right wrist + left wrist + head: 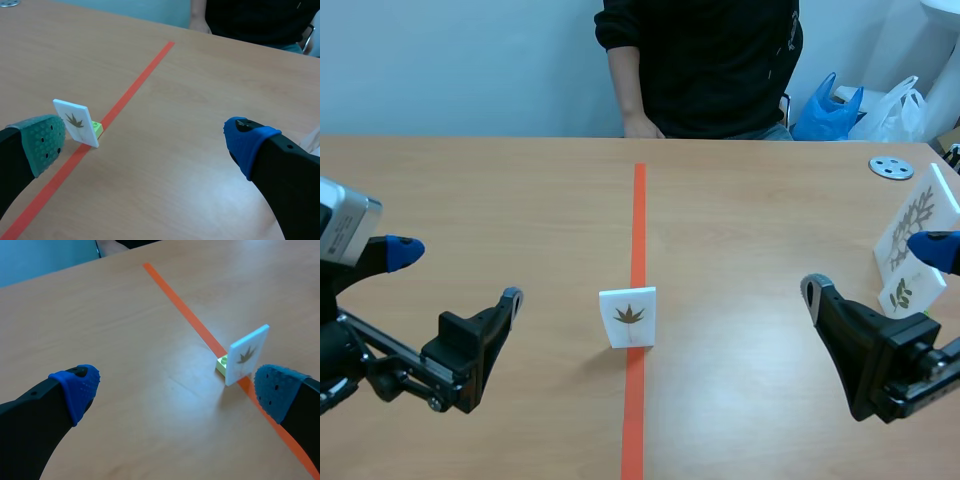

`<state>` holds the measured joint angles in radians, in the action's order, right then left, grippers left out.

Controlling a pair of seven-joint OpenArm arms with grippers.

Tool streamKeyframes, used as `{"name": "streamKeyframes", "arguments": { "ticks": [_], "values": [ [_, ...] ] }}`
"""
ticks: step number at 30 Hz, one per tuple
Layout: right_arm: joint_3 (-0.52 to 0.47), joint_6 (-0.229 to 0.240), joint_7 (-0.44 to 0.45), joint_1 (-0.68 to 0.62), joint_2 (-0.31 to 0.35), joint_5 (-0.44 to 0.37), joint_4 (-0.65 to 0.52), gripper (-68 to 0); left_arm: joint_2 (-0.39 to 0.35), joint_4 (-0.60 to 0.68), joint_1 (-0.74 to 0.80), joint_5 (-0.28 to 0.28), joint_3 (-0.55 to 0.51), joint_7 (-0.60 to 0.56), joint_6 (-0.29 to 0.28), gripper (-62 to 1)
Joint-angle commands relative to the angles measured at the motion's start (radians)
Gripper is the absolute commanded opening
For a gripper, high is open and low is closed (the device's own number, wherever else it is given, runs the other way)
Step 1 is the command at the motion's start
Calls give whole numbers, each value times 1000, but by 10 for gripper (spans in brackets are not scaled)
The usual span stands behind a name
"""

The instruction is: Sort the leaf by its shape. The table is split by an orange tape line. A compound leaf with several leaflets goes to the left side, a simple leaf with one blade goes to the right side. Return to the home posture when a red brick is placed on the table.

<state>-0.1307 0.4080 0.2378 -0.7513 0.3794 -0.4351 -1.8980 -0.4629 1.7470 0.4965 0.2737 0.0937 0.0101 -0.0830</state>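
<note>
Grippers low, nearest: left gripper (458,274) wide open, empty; right gripper (870,268) same, nothing held. Ahead between them, leaf card (628,317) stands upright on tape line (638,200), on small green base (221,363). Risk: a finger clips the thin card on approach and it topples. Leaf print small, lobes vs leaflets unclear, so wrong side possible. Person (700,60) sits beyond.

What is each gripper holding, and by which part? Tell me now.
Nothing is held. The left gripper and right gripper are both open, and the leaf card stands untouched on the tape line.
</note>
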Motion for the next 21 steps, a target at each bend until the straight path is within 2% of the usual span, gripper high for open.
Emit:
{"name": "streamKeyframes", "arguments": {
  "ticks": [1,5,12,16,21],
  "values": [
    [-7,1,19,0,9,-10,-12,4,-3,-34,-34,7,7,-13,-29,14],
    [-7,1,19,0,9,-10,-12,4,-3,-154,-112,7,53,-28,-90,14],
    [-7,1,21,1,9,-10,-12,4,-3,-330,-232,6,137,-126,-196,14],
    [-7,1,26,1,9,-10,-12,4,1,-399,-301,-31,199,-161,-205,14],
    [-8,1,31,1,9,-10,-12,4,8,-494,-381,-35,285,-249,-209,14]
  ]
}}
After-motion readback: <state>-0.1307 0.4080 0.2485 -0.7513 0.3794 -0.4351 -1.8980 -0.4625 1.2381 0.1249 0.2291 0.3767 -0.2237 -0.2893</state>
